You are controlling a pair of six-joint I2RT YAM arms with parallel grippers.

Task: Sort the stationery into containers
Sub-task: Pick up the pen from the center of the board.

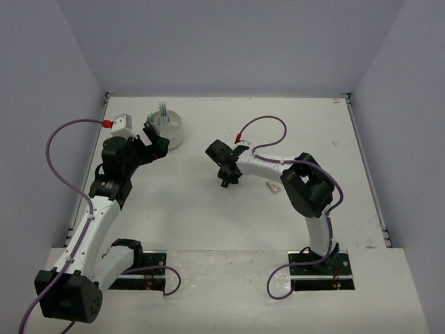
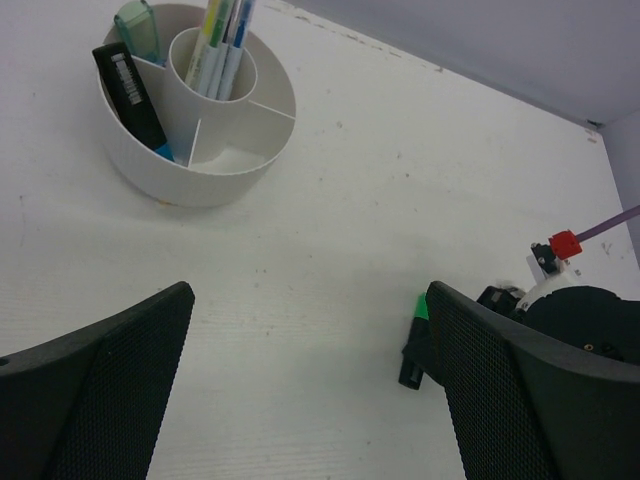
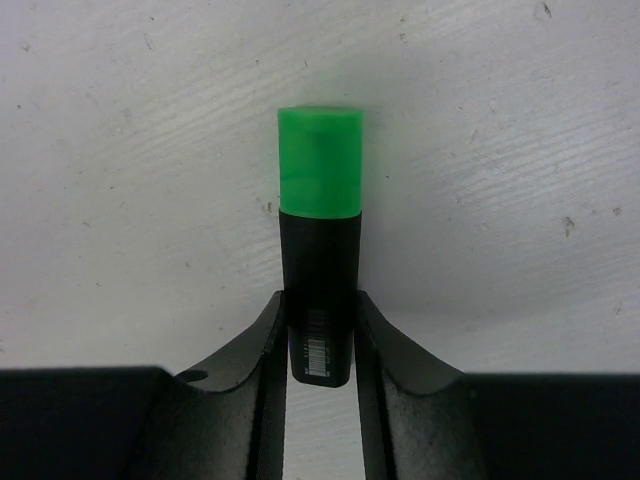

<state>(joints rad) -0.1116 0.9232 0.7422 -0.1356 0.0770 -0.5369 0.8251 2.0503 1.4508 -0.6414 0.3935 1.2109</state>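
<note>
Soft, even, bright light fills all three views, and the white surface (image 1: 208, 216) shows no glare. Shadows are faint and diffuse; a pale one lies beside the highlighter (image 3: 320, 250). At the bottom of the left wrist frame, the fingers (image 2: 110, 390) of the left gripper (image 2: 310, 320) look dark and slightly soft, while the tub (image 2: 215, 165) at upper left is sharp. The top view is coarser.

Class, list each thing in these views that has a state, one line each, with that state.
left gripper: open, empty.
right gripper: closed on the green highlighter.
green highlighter: capped, gripped by its black body.
white tub: upright, partly filled.
black highlighter: leaning in an outer compartment.
pens: upright in the tub's middle.
tan eraser: loose on the table.
</note>
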